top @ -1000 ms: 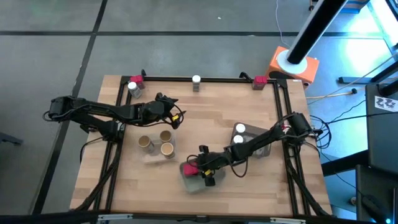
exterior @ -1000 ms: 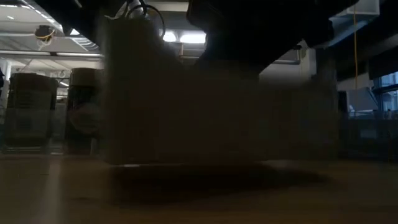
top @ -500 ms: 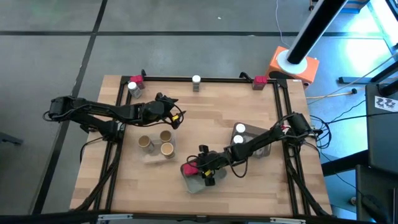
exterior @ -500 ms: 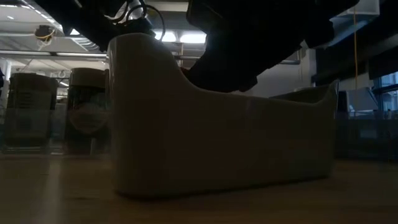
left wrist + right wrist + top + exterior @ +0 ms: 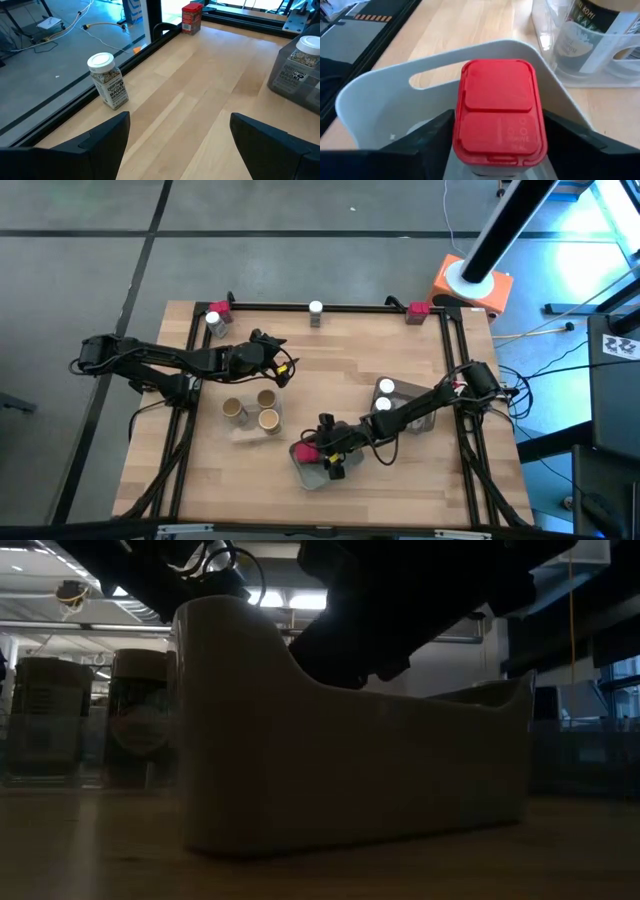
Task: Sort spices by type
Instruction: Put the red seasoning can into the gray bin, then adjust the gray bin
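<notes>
The right claw (image 5: 495,150) was releasing a red tin (image 5: 498,117) over the white tray (image 5: 370,95). The left claw (image 5: 177,132) hovered open above the tabletop (image 5: 200,75).

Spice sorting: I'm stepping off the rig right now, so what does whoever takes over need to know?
Right hand: letting go of a red-lidded spice tin, low inside the white shallow tray.
Left hand: open and empty, hovering just behind the cork group.
Done: three cork-coloured cylinders are together in a clear tray; two white-lidded clear jars sit in the right-side tray.
Left: a loose white-lidded jar at the back rail, another jar at the back left corner, and red tins at the left and right back corners.
</notes>
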Controlling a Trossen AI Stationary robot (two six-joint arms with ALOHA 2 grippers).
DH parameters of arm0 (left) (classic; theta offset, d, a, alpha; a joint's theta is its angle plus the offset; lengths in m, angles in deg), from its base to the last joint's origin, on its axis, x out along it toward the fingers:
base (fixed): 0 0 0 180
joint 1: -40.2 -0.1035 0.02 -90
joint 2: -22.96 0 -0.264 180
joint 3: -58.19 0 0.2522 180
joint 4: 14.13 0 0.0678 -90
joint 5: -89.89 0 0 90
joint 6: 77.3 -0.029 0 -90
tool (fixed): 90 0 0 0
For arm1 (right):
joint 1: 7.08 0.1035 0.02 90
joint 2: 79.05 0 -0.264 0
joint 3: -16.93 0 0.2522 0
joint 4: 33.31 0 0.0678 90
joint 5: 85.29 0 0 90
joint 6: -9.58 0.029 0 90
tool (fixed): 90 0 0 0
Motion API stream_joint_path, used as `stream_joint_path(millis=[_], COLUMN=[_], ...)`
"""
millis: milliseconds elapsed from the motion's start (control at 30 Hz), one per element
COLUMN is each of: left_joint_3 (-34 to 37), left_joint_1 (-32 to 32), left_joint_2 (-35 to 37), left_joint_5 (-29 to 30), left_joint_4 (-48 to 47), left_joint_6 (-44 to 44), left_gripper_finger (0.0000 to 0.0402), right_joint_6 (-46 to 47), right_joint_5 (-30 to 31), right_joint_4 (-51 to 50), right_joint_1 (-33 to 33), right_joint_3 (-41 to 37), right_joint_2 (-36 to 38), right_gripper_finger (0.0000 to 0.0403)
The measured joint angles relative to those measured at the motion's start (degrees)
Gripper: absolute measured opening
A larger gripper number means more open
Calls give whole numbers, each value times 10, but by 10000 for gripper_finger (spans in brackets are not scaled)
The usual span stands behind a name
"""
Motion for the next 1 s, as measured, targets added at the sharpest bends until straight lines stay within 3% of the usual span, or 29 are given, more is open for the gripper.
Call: stream_joint_path(millis=[167,433,733,1000], left_joint_3=[0,0,0,0], left_joint_1=[0,0,0,1], left_joint_2=[0,0,0,0], left_joint_5=[0,0,0,0], left_joint_4=[0,0,0,0], left_joint_6=[0,0,0,2], left_gripper_finger=[327,327,327,327], right_joint_6=[-5,-26,-31,-30], right_joint_5=[-1,1,119,31], right_joint_4=[-27,-236,-467,-408], right_joint_1=[0,0,-21,-68], right_joint_3=[0,66,106,59], right_joint_2=[13,84,136,121], right_gripper_finger=[306,305,293,289])
